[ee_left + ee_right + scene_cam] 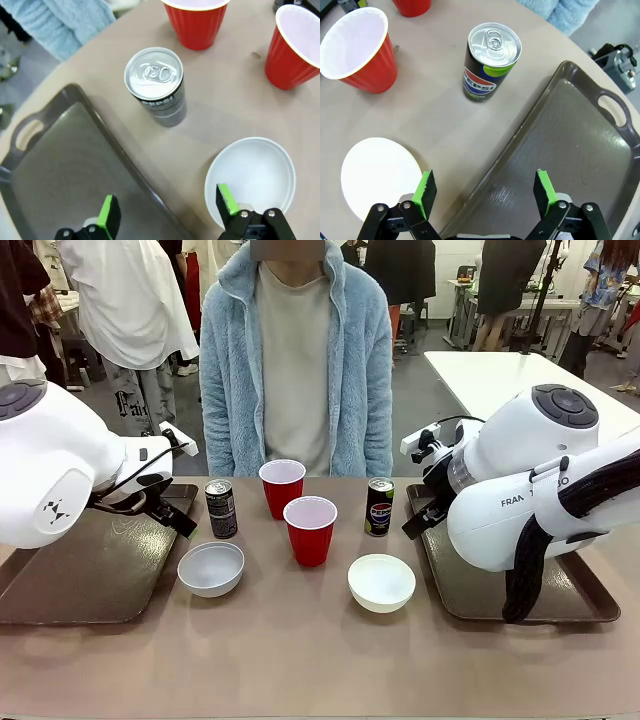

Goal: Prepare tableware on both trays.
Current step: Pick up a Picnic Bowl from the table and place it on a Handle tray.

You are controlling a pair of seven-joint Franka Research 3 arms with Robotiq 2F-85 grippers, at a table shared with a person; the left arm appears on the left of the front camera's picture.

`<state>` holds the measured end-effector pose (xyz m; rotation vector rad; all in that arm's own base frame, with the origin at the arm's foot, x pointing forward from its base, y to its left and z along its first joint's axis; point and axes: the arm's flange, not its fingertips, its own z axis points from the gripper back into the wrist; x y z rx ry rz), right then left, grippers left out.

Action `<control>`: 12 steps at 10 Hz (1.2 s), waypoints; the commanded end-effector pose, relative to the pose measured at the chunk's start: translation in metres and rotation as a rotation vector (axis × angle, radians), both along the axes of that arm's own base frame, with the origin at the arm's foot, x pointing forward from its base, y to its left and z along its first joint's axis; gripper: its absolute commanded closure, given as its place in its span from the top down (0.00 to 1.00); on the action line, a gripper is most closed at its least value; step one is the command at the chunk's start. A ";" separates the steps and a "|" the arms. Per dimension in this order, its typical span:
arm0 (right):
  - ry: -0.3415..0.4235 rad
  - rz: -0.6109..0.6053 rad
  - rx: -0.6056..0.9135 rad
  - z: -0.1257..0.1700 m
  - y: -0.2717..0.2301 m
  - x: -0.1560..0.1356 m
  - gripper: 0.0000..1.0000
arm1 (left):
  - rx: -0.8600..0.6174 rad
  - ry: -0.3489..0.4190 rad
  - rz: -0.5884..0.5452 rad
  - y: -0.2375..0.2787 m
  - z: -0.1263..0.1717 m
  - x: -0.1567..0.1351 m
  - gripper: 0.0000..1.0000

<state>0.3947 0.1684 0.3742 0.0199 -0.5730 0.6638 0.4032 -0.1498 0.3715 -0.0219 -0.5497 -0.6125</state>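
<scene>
Across the desk [300, 660] from me, a person [295, 360] in a pale blue fleece jacket stands at the far edge. The two dark brown trays lie flat at the outer sides of the desk. The left tray [60, 580] is under my left arm and the right tray [470, 590] is under my right. All the tableware stands on the bare desk between them.

My left claw [167, 205] hangs spread wide and holds nothing. It hovers over the inner rim of the left tray, with one green pad above the tray floor and the other above the rim of the left bowl [211, 568]. My right claw [485, 192] is also spread and holds nothing. It hovers over the inner rim of the right tray, with one pad above the tray and the other by the edge of the right bowl [381, 582].

Both white bowls sit upright nearest to me, each just beside its tray but not touching it. The two red cups stand upright in the middle, close together. The far cup [282, 487] is towards the person, and the near cup [310, 530] is a little to its right and closer to me. The plain dark can [221, 509] stands upright behind the left bowl, near the corner of the left tray. The Pepsi can [379, 507] stands upright behind the right bowl, near the right tray, with its logo facing me.
</scene>
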 end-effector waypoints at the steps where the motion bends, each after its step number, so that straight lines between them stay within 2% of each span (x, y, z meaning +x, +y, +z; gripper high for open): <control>1: 0.000 0.000 0.001 0.000 0.000 0.000 1.00 | 0.000 0.000 0.000 0.000 0.000 0.000 1.00; 6: 0.000 0.000 0.000 0.000 0.000 0.000 1.00 | 0.000 0.000 0.000 0.000 0.000 0.000 1.00; 7: 0.036 0.036 0.045 0.002 0.013 -0.032 1.00 | -0.009 0.011 -0.048 0.011 0.007 -0.037 1.00; 8: 0.076 0.041 0.071 0.000 0.019 -0.077 1.00 | -0.030 0.066 -0.092 0.032 0.006 -0.081 1.00; 10: 0.209 -0.057 0.071 -0.007 0.011 -0.168 1.00 | -0.061 0.195 -0.097 0.073 0.009 -0.151 1.00; 12: 0.325 -0.232 0.061 -0.022 -0.018 -0.224 1.00 | -0.065 0.324 -0.068 0.093 0.007 -0.190 1.00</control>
